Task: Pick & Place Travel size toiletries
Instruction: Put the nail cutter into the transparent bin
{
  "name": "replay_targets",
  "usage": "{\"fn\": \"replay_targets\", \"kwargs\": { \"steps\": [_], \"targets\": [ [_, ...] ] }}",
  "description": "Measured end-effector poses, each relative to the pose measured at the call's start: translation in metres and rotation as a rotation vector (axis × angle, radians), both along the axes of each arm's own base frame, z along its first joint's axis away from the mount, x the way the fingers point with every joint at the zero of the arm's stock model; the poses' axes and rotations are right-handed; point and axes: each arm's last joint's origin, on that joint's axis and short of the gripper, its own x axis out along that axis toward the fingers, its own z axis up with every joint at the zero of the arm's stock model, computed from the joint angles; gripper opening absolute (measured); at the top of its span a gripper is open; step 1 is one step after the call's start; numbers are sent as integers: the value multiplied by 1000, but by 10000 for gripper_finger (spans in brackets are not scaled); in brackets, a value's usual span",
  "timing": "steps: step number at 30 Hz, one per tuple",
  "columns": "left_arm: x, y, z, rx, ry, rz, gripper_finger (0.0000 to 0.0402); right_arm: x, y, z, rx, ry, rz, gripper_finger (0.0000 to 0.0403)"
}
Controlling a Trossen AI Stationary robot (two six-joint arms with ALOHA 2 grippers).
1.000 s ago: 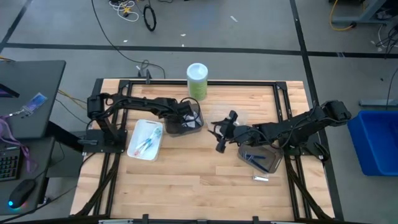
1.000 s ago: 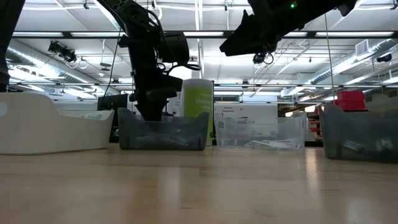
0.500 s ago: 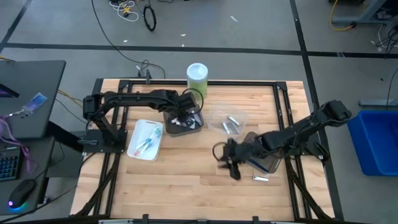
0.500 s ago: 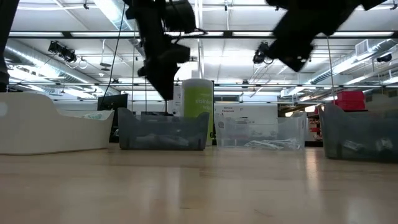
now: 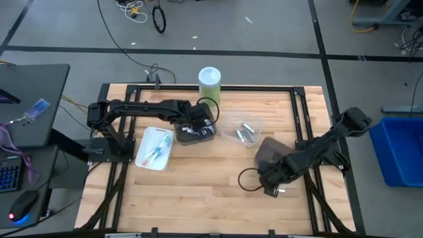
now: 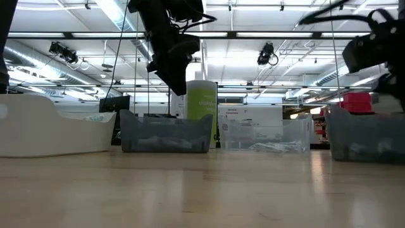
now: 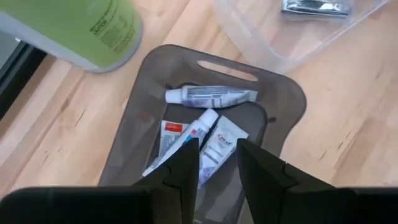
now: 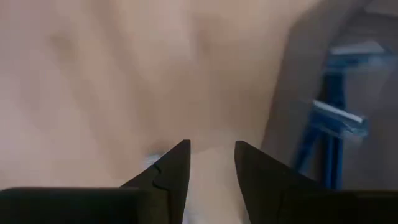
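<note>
My left gripper (image 7: pixel 217 155) hangs open above the dark tray (image 5: pixel 205 134), which holds small white tubes (image 7: pixel 210 95) with blue and red marks lying on its floor. My right gripper (image 5: pixel 264 185) is open and low over the wood near the table's near right. A small silvery packet (image 5: pixel 276 190) lies flat on the table just beside it. More silvery packets (image 5: pixel 244 131) lie in the clear tray (image 5: pixel 231 122). Blue razors (image 8: pixel 329 124) lie in the grey tray (image 5: pixel 269 151). Toothbrushes (image 5: pixel 153 151) lie in the white tray (image 5: pixel 147 160).
A tall green canister with a white lid (image 5: pixel 209 84) stands at the far edge, right behind the dark tray. A black cable loop (image 5: pixel 248 180) trails by the right gripper. Bare wood lies in the near middle of the table. Black frame rails border the table.
My left gripper has risen out of the dark tray and now hangs above it. My right gripper has swung from beside the clear tray toward the near edge and a little right, ending next to the loose silvery packet.
</note>
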Motion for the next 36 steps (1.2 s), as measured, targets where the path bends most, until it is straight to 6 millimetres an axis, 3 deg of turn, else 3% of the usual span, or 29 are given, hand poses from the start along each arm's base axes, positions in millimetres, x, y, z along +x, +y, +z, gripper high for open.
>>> {"fn": "replay_targets", "kwargs": {
  "steps": [5,9,15,22,27,36],
  "targets": [
    [1,-1,0,6,1,-14,116,-8,-16,-1,-170,80,-28,133],
    [1,-1,0,6,-1,-9,116,-6,-19,-2,-104,123,-77,134],
    [1,-1,0,6,-6,-8,116,3,-6,-1,86,74,-45,135],
    [1,-1,1,6,-10,-7,116,3,-2,-2,82,55,59,154],
    [1,-1,1,12,-9,-4,116,-3,9,-6,56,60,295,174],
    [1,0,1,48,-3,13,116,-13,35,-17,76,69,336,186]
  ]
}}
